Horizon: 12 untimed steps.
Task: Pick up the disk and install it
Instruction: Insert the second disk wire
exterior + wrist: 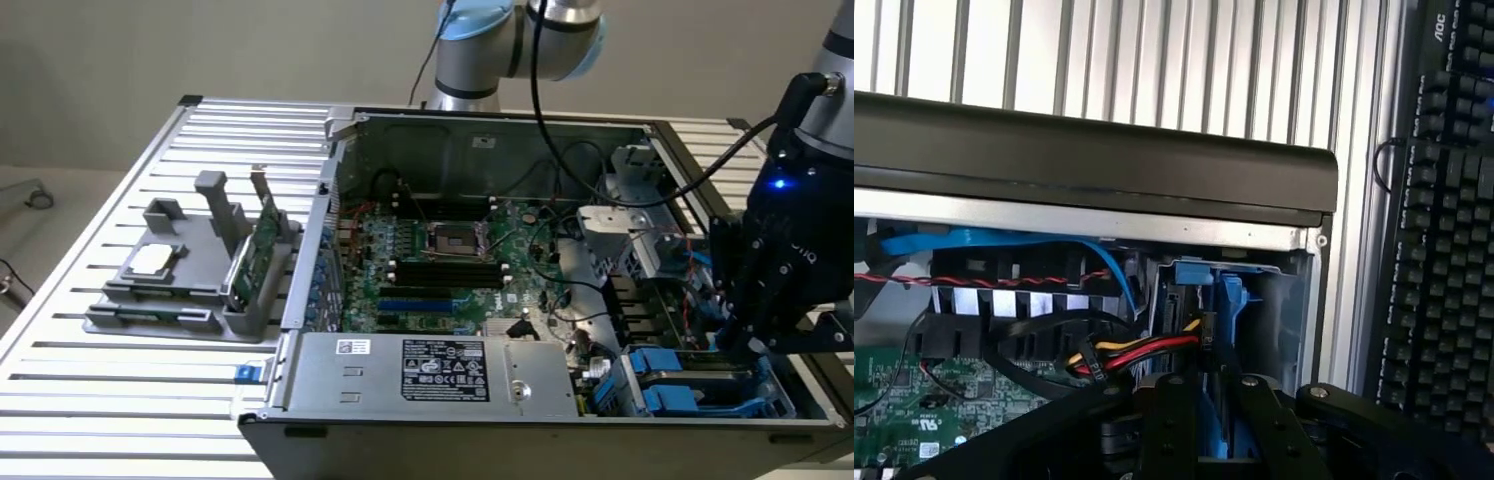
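The disk [1216,432] stands on edge inside the drive bay at the front corner of the open computer case [467,135], on the exterior view's right. Its blue bracket frame [1232,300] shows between my black fingers [1169,425]. My gripper [1212,392] is shut on the disk's blue bracket from above. Seen from outside, the gripper [741,345] reaches down into that bay just behind the blue drive brackets [667,385]. Most of the disk's face is hidden by the fingers and the bay walls.
A red, yellow and black cable bundle [1124,355] lies right beside the bay. The motherboard [441,250] and the power supply [427,370] fill the rest of the case. A grey holder [174,290] with a green card [254,260] stands on the exterior view's left. A keyboard [1444,250] lies outside the case.
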Tool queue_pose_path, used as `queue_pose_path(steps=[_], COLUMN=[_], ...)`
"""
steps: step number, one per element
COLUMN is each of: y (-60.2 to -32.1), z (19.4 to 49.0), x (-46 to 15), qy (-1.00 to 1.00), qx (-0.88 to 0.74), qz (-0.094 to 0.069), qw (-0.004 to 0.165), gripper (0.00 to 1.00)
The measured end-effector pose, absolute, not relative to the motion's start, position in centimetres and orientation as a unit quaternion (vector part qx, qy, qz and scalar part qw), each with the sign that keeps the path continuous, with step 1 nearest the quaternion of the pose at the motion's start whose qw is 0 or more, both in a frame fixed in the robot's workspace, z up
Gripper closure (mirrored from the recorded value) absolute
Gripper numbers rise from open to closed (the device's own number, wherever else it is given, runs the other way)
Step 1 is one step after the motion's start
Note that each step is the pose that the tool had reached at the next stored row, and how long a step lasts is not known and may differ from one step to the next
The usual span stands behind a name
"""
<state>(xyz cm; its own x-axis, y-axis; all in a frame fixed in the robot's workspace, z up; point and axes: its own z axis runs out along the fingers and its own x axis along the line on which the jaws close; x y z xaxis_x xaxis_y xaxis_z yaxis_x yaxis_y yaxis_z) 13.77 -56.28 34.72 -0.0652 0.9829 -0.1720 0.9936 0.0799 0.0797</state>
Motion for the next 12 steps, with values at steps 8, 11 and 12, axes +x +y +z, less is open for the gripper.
queue_pose_path(steps=[8,11,12], y=[-54.8,-54.5,-54.5], z=[34.2,34.2,34.1], x=[13.1,13.0,12.9], qy=[0.727,0.725,0.724], qx=[0.675,0.673,0.673], qz=[-0.040,-0.046,-0.046], qw=[0.120,0.137,0.142], gripper=[0.81,0.81,0.81])
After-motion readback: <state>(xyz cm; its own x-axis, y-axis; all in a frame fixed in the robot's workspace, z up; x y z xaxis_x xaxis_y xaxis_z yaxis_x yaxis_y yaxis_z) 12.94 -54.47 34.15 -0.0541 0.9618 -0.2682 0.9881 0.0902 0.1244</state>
